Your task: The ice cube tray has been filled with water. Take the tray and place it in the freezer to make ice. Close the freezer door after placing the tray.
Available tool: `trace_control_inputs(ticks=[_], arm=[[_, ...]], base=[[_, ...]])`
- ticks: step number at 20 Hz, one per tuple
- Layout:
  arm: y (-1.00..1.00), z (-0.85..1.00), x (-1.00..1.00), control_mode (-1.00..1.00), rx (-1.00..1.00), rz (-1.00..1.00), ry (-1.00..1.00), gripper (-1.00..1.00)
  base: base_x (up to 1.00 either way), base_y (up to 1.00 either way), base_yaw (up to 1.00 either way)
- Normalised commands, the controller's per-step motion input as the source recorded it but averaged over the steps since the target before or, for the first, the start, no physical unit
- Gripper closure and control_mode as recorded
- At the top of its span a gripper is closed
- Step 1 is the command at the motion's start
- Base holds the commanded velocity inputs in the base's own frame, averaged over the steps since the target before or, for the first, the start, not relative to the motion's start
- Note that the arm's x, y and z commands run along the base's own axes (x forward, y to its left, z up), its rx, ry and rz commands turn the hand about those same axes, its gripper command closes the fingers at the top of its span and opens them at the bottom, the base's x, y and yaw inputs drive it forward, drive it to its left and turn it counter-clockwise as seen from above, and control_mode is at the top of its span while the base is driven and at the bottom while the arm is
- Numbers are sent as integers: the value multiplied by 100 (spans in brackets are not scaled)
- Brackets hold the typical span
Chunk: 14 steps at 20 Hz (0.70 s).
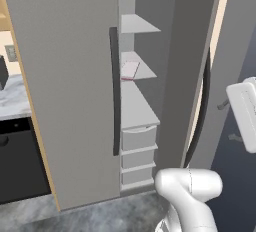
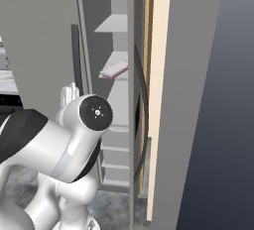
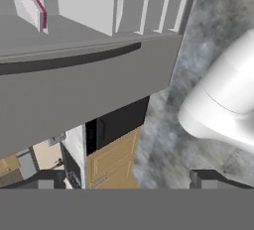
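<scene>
Ice cube tray (image 1: 129,70) sits flat on a middle freezer (image 1: 137,107) shelf; freezer door (image 1: 200,71) stands open to the right. Door is rigid and hinged, probably light to swing; I'd push its outer face or handle (image 1: 202,107). Gripper (image 3: 126,180) jaws wide, empty.

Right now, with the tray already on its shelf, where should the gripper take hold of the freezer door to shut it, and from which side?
Best guess: grip the freezer door by its long black handle, around mid-height, coming from the outer face. The handle curves away from the panel, leaving a gap for open jaws. The ice cube tray lies flat inside the freezer.
</scene>
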Motion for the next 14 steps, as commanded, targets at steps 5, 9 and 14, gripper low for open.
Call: trace_control_inputs(ticks=[5,9,14], arm=[[0,0,0,-100,0,0,0,-100],[0,0,0,-100,0,0,0,-100],[-4,-3,0,-100,0,0,0,-100]], base=[[0,0,0],[0,0,0],[0,0,0]])
